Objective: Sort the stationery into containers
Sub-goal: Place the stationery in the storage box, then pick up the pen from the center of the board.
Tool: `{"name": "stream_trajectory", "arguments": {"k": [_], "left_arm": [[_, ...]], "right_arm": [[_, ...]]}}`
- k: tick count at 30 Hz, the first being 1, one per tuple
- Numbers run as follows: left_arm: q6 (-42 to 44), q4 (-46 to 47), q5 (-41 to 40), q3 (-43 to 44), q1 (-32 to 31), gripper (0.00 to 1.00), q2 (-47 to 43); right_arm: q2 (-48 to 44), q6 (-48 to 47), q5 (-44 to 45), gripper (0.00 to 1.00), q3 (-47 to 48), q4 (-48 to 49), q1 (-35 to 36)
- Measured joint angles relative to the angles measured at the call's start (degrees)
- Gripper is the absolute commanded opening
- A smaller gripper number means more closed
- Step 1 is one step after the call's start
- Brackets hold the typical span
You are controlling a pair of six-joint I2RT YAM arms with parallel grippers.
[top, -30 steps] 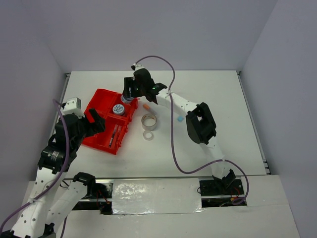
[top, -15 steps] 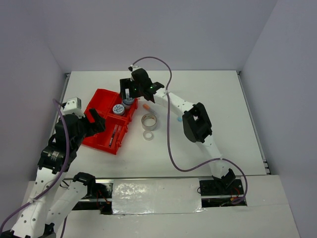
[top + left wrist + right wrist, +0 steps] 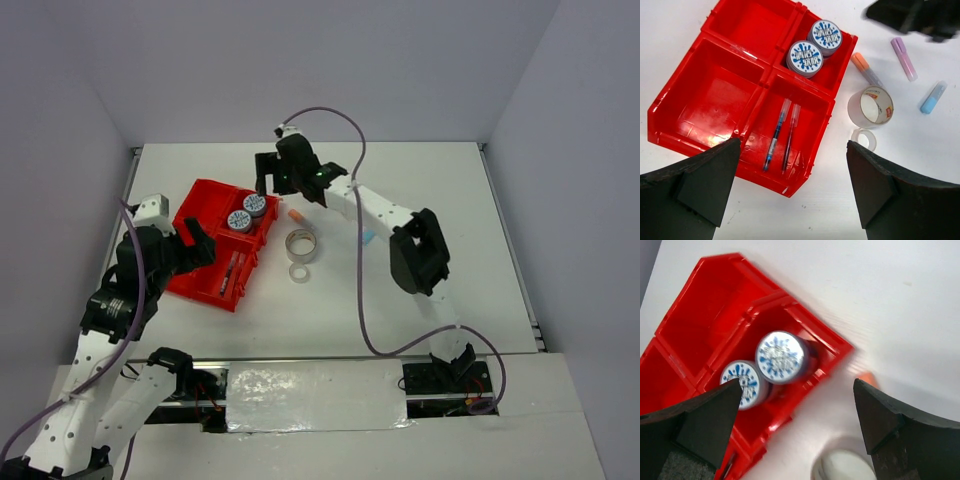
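Observation:
The red tray (image 3: 203, 203) lies left of centre. Two blue-white tape rolls (image 3: 254, 205) (image 3: 238, 221) sit together in its far right compartment, clear in the left wrist view (image 3: 825, 34) (image 3: 805, 55). A blue pen (image 3: 776, 134) and a red pen (image 3: 790, 135) lie in the near right compartment. On the table are a large grey tape ring (image 3: 301, 245), a small ring (image 3: 299, 271), an orange stick (image 3: 297, 214), a pink stick (image 3: 903, 58) and a light-blue stick (image 3: 366, 238). My right gripper (image 3: 268, 180) is open and empty above the tray's far right corner. My left gripper (image 3: 198, 245) is open and empty above the tray.
The tray's two left compartments (image 3: 720, 100) hold nothing. The right wrist view shows the rolls (image 3: 781, 356), the tray's wall (image 3: 705, 315), the orange stick's tip (image 3: 867, 377) and the large ring (image 3: 845, 465). White table lies to the right of the sticks.
My right gripper has let go of the second tape roll, which now rests in the tray beside the first. The gripper has opened and drawn back to the right. The left arm shifted slightly.

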Motion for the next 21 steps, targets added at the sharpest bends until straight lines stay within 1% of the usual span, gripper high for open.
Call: {"name": "stream_trajectory", "arguments": {"k": [4, 7, 9, 11, 13, 16, 18, 19, 20, 21], "left_arm": [[0.00, 0.26, 0.87, 0.00, 0.00, 0.99, 2.25], [-0.52, 0.55, 2.01, 0.00, 0.00, 0.99, 4.52], [-1.09, 0.63, 2.97, 0.13, 0.00, 0.99, 6.71], [-2.36, 0.63, 3.82, 0.98, -0.31, 0.99, 9.68], [-3.72, 0.57, 3.41, 2.49, -1.62, 0.99, 12.46], [-5.86, 0.07, 1.51, 7.30, -6.54, 0.99, 17.18], [-6.93, 0.50, 0.04, 12.11, -10.99, 0.99, 21.22], [-7.45, 0.72, -0.61, 13.94, -12.72, 0.99, 22.82], [-7.93, 1.09, -1.29, 15.67, -14.32, 0.99, 24.33], [-8.15, 1.22, -1.70, 16.94, -15.74, 0.99, 25.40]], "right_arm": [[-11.85, 4.63, 6.12, 1.00, -7.85, -4.09, -2.84], [-22.62, 6.38, 8.66, 1.00, -18.23, -3.89, -7.43], [-28.52, 5.68, 8.00, 1.00, -25.51, -3.10, -11.23], [-30.05, 4.09, 6.60, 0.99, -28.15, -4.09, -13.44], [-29.11, 2.86, 6.38, 0.99, -28.89, -4.48, -13.94], [-29.40, 0.81, 3.63, 0.95, -35.91, -1.92, -13.79], [-29.64, -1.11, -0.31, 0.89, -40.96, -0.52, -13.73], [-29.44, -2.10, -2.05, 0.87, -41.99, -0.68, -13.60], [-28.46, -3.32, -3.58, 0.78, -42.05, -1.18, -13.46], [-27.36, -4.57, -4.74, 0.72, -41.31, -0.92, -13.27]]}}
